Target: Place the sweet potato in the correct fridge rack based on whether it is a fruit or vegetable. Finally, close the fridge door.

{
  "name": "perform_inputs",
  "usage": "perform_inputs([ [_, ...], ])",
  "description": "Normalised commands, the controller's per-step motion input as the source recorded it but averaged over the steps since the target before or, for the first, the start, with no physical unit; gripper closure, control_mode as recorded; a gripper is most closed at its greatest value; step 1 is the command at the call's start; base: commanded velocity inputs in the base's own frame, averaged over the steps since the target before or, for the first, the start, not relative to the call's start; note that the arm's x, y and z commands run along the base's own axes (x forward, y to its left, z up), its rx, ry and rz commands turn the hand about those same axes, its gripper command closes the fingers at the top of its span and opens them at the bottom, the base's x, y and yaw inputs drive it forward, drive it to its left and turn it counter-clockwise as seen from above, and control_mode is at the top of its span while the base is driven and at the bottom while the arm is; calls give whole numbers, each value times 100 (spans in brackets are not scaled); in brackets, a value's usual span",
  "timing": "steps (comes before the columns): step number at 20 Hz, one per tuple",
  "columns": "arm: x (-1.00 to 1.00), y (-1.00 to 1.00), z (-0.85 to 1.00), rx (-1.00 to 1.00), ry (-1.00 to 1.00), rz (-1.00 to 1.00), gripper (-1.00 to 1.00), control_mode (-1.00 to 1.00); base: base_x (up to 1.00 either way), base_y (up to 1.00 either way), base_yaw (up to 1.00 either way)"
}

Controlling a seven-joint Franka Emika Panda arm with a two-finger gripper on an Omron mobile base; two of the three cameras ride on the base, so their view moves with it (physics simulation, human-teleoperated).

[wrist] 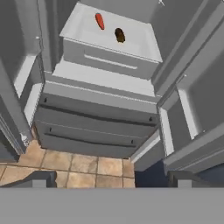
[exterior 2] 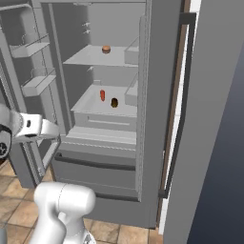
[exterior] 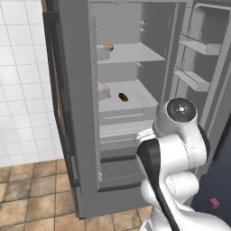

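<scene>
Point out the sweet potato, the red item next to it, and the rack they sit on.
sweet potato (wrist: pixel 119 35), hand view, middle of its dark body.
red item (wrist: pixel 100 21), hand view, middle of its length.
fridge rack (wrist: pixel 135 41), hand view, bare pale surface right of the sweet potato.

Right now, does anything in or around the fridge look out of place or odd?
A small pink cube lies on the dark floor right of the robot, away from the fridge. Inside, nothing looks spilled or askew: the sweet potato rests on the lower fridge rack beside a red item.
</scene>
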Motion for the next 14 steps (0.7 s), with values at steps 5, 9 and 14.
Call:
perform_inputs([
  [5, -54, 100, 26, -42, -10, 21, -100, -100, 0, 0, 0],
  [9, -56, 100, 1, -37, -6, 20, -100, -100, 0, 0, 0],
  [14, 1, 100, 0, -24, 0, 14, -100, -100, 0, 0, 0],
])
